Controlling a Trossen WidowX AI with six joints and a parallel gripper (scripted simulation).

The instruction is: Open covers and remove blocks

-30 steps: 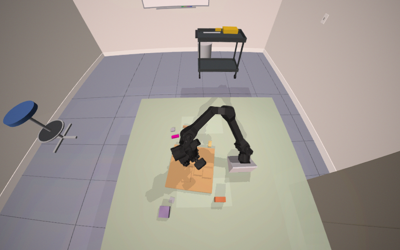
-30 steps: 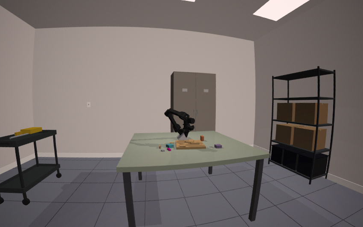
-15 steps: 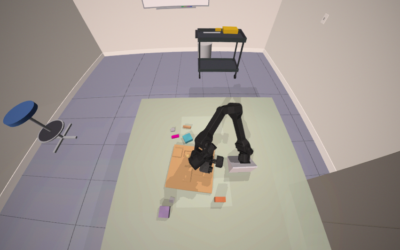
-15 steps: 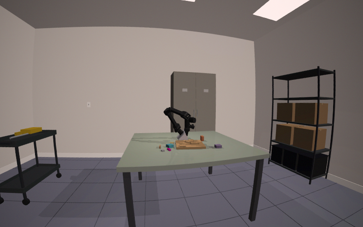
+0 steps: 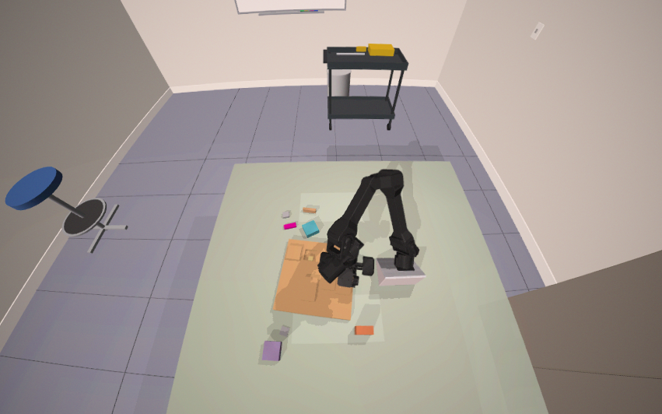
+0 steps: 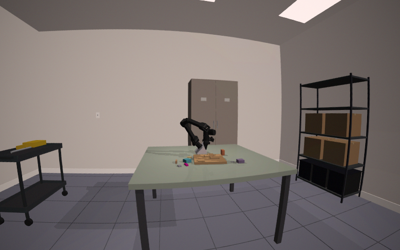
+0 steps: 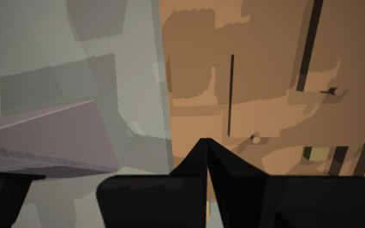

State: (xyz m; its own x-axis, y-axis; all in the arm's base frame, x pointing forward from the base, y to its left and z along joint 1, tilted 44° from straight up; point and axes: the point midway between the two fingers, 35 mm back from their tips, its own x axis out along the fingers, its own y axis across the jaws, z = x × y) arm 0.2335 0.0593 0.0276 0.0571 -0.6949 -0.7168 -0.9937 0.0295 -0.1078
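Note:
The orange puzzle board (image 5: pixel 288 300) (image 6: pixel 210 162) (image 7: pixel 276 50) lies flat. My gripper (image 7: pixel 205 143) (image 6: pixel 206 147) is shut and empty, above the board near its edge facing the arm's base. Two covers with small knobs show in the wrist view, one cover (image 7: pixel 254 120) nearer the fingertips and another cover (image 7: pixel 323 51). A pale yellow square (image 7: pixel 320 153) (image 5: pixel 310 257) shows in a well; whether it is a block is unclear. Off the board lie a teal block (image 5: pixel 310 229) (image 6: pixel 186 160), a magenta block (image 5: pixel 289 226), a purple block (image 5: pixel 271 351) and an orange-red block (image 5: pixel 363 330). The arm hides part of the board.
The arm's pinkish base stand (image 5: pixel 400 278) (image 7: pixel 66 141) is beside the board. A small orange piece (image 5: pixel 309 209) and a grey piece (image 5: pixel 286 213) lie beyond the teal block. A small lilac piece (image 5: pixel 284 330) lies near the purple block. A pale yellow piece (image 6: pixel 189 157) lies beside the board.

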